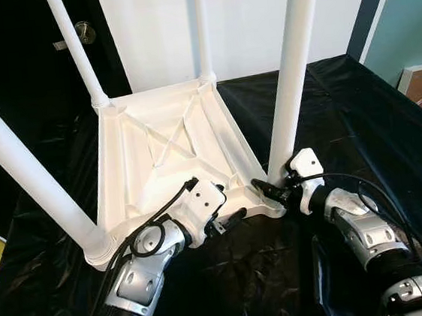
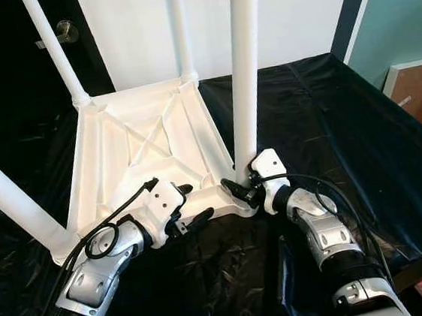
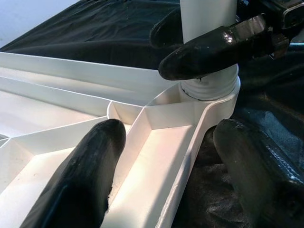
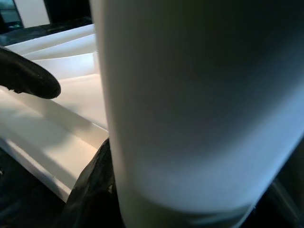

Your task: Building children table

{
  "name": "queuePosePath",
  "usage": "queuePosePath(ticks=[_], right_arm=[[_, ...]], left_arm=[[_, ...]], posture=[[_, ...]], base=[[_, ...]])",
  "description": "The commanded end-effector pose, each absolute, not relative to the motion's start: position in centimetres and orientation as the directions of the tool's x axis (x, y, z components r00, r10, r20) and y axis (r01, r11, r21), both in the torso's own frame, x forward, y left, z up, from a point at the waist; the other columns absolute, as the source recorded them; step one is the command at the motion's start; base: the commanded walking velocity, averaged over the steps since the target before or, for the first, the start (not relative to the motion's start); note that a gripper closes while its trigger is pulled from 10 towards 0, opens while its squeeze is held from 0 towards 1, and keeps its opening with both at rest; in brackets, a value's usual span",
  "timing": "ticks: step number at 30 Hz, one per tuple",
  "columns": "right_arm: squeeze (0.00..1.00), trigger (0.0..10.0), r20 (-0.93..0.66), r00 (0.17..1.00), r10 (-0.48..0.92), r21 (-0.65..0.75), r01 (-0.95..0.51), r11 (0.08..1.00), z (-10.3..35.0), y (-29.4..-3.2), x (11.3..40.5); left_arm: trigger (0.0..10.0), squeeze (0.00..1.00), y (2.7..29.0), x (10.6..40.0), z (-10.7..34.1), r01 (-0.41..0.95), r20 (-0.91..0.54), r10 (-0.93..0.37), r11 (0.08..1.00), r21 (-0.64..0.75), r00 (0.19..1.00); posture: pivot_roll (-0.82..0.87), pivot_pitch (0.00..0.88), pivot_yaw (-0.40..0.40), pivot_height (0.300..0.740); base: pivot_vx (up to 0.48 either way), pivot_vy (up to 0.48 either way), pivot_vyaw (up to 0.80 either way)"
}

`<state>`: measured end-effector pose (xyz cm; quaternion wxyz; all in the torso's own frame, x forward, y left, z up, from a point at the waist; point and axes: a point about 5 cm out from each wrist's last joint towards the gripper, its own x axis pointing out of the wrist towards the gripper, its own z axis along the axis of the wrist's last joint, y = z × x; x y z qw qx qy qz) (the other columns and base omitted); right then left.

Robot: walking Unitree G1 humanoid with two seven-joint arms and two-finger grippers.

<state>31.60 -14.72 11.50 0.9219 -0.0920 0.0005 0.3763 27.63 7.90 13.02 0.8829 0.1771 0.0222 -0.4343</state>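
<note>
My left tool [image 1: 229, 218] straddles, fingers wide, the near rim of the upturned white tabletop [image 1: 166, 151] on the black-covered desk [image 1: 358, 120], while just to its right my right tool [image 1: 273, 189] clasps the base of the upright leg [image 1: 293, 74] at that corner socket.

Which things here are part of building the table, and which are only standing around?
Part of the job:
- white tabletop, lying upside down
- near-right leg, held at its base by the right gripper
- the other three legs, standing in their corner sockets
- left gripper, jaws open astride the tabletop's rim

Just around:
- black sheet under the table
- door handle
</note>
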Motion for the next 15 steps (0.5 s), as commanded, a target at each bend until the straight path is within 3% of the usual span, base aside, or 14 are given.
queuePosePath(ticks=[1, 3, 4, 5, 12, 15], right_arm=[[0.00, 0.0, -0.099, 0.695, 0.712, -0.160, -0.717, 0.678, 10.88, -14.62, 31.56], [0.00, 0.0, -0.098, 0.698, 0.709, -0.156, -0.715, 0.682, 10.83, -14.72, 31.61], [0.00, 9.0, -0.095, 0.715, 0.693, -0.143, -0.698, 0.702, 10.72, -14.90, 31.74], [0.00, 10.0, -0.092, 0.733, 0.674, -0.132, -0.680, 0.721, 10.63, -15.04, 31.84], [0.00, 10.0, -0.095, 0.765, 0.637, -0.126, -0.644, 0.755, 10.47, -15.23, 31.96], [0.00, 10.0, -0.062, 0.904, 0.423, -0.057, -0.427, 0.903, 10.28, -14.79, 32.14]], left_arm=[[10.0, 0.00, 8.15, 27.68, 12.90, 0.776, -0.202, -0.756, 0.564, 0.282, 0.623], [10.0, 0.00, 8.15, 27.68, 12.89, 0.776, -0.202, -0.756, 0.564, 0.282, 0.623], [10.0, 0.00, 8.18, 27.68, 12.89, 0.775, -0.202, -0.755, 0.565, 0.282, 0.624], [10.0, 0.00, 8.21, 27.68, 12.89, 0.775, -0.202, -0.755, 0.565, 0.282, 0.624], [10.0, 0.00, 8.26, 27.66, 12.87, 0.775, -0.203, -0.754, 0.566, 0.282, 0.624], [10.0, 0.00, 8.24, 27.63, 12.81, 0.773, -0.201, -0.753, 0.570, 0.279, 0.627]], posture=[[0.01, 0.000, 0.004, 0.740], [0.01, 0.000, 0.004, 0.740], [0.01, 0.000, 0.005, 0.740], [0.01, 0.000, 0.005, 0.740], [0.01, 0.000, 0.006, 0.740], [0.01, 0.000, -0.001, 0.740]], base=[[0.000, 0.000, 0.00], [0.000, 0.000, 0.00], [0.000, 0.000, 0.00], [0.000, 0.000, 0.00], [0.000, 0.000, 0.00], [0.000, 0.000, 0.00]])
